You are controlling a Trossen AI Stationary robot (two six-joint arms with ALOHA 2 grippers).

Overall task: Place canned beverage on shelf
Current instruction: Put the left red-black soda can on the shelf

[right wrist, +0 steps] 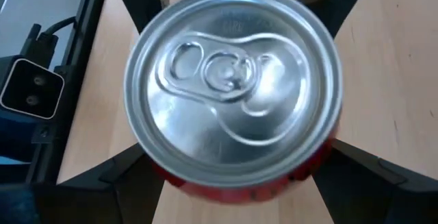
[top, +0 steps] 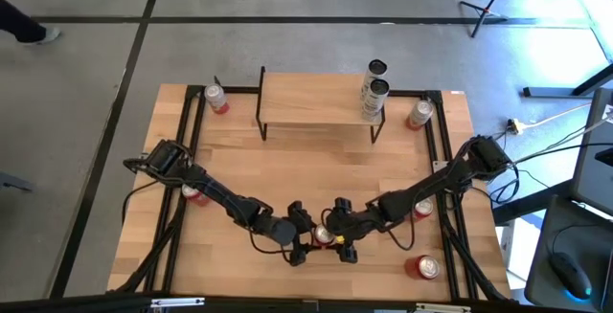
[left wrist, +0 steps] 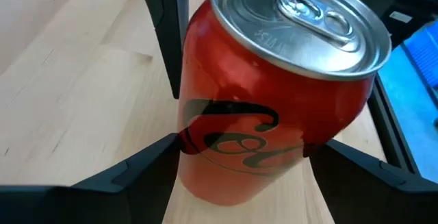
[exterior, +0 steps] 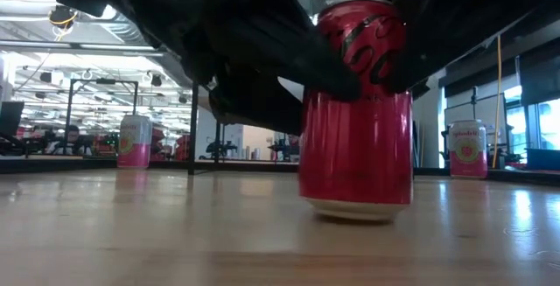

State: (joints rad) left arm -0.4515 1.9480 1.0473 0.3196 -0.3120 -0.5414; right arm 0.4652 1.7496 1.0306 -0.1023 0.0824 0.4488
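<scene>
Red can (exterior: 357, 111) clamped between both pincers' fingers (left wrist: 137, 172).

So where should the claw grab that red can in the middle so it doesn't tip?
Probably around the middle of the red can, one finger on each side of its round wall, coming in from the side. It stands upright on the wooden table, and the smooth metal top offers nothing to pinch. Both the left claw and the right claw already straddle its sides.

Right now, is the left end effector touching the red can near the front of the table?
Touching. In the left wrist view, both dark fingers press against the sides of the red can, with no gap. The low view shows the can standing on the table.
</scene>
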